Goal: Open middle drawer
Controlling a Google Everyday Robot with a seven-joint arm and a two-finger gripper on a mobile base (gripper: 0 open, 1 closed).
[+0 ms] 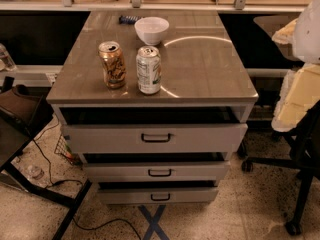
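A grey cabinet holds three stacked light-grey drawers. The middle drawer is narrow-fronted with a small black loop handle. It sits below the taller top drawer and above the similar bottom drawer. A dark gap shows above each drawer front. My gripper, white and cream, is at the right edge of the view. It is well to the right of the cabinet and above the height of the middle drawer, touching nothing on the drawers.
On the cabinet top stand a gold can, a white-green can, a white bowl and a small blue item. A black chair base stands right. A dark table, cables and a bottle are left. Blue tape marks the floor.
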